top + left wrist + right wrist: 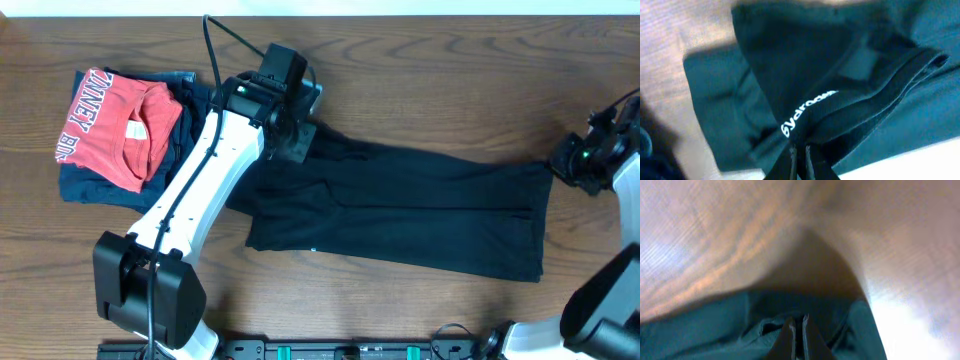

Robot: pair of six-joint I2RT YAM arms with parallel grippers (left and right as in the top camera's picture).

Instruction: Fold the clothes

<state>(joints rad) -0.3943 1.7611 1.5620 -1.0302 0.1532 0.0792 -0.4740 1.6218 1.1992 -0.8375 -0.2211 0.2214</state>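
The black garment (400, 205) lies stretched across the table as a long band, folded lengthwise. My left gripper (297, 135) is shut on its upper left end; in the left wrist view the jaws (800, 150) pinch a fold of black cloth (805, 65) just below white lettering (807, 112). My right gripper (562, 168) is at the garment's upper right corner; in the right wrist view its jaws (798, 327) are shut on a bunched edge of the dark fabric (700, 330), with bare wood beyond.
A red shirt with white lettering (115, 125) lies on a navy garment (90, 185) at the back left, close to my left arm. The wooden table (450, 90) runs on all sides of the black garment.
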